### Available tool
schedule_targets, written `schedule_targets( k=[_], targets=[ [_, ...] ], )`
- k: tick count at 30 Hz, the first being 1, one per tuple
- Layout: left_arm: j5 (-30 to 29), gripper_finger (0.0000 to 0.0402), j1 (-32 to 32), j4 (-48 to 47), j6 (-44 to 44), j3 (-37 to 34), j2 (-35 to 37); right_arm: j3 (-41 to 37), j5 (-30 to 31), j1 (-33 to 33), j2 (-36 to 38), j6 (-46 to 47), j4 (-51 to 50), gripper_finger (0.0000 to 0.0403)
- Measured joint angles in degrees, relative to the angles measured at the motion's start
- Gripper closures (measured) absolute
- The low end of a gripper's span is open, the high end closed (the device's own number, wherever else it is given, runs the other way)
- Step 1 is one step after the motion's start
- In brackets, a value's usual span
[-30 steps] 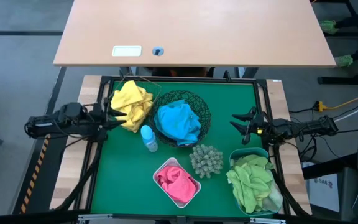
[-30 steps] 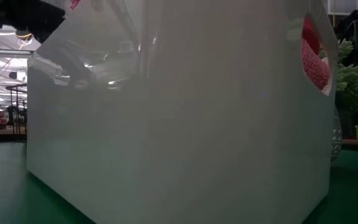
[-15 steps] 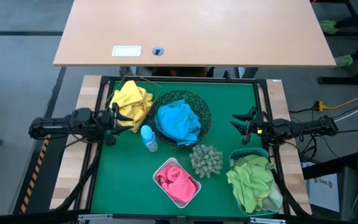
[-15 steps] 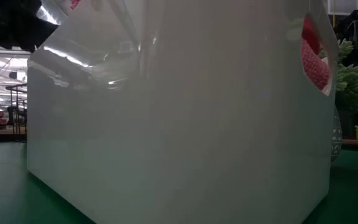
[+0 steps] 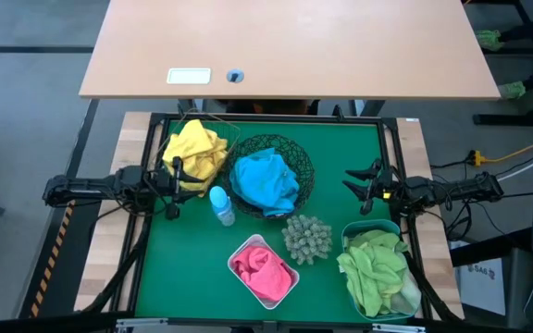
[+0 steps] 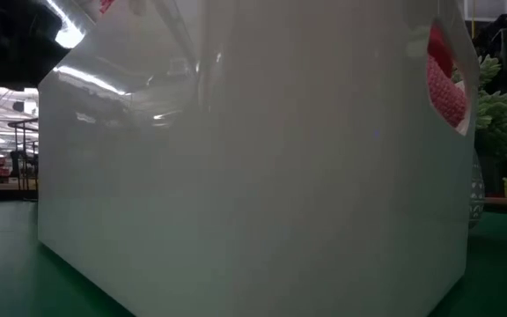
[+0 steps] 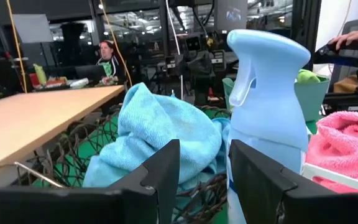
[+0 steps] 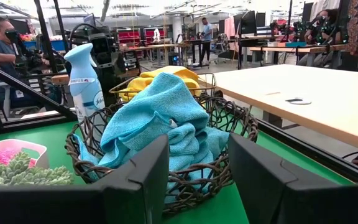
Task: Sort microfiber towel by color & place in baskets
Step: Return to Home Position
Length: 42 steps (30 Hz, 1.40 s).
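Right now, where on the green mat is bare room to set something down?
The mat's front-left corner, bordered by the spray bottle and white tub, is bare; so is the back-right strip between the black mesh bowl and right gripper. Middle and front-right are crowded.

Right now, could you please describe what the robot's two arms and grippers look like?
Both arms are slim, black and jointed, with dark cables running below them. The left gripper and the right gripper each end in two wedge-shaped, matte black fingers with narrow tips.
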<state>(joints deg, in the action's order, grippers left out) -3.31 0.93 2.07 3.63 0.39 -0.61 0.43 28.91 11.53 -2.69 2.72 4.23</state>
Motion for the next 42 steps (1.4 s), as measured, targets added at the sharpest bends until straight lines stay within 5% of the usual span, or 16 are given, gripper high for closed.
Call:
schedule_targets(
  k=[13,42],
  targets=[
    [0.1,0.0266,0.0,2.8,4.5,0.2,0.5,0.0,0.1,-8.0,2.5,0.0,0.4,0.0235],
    [0.9,0.0265,0.0,-1.9,6.0,0.3,0.2,0.0,0.0,-7.8,2.5,0.0,0.0,0.0235]
  ],
)
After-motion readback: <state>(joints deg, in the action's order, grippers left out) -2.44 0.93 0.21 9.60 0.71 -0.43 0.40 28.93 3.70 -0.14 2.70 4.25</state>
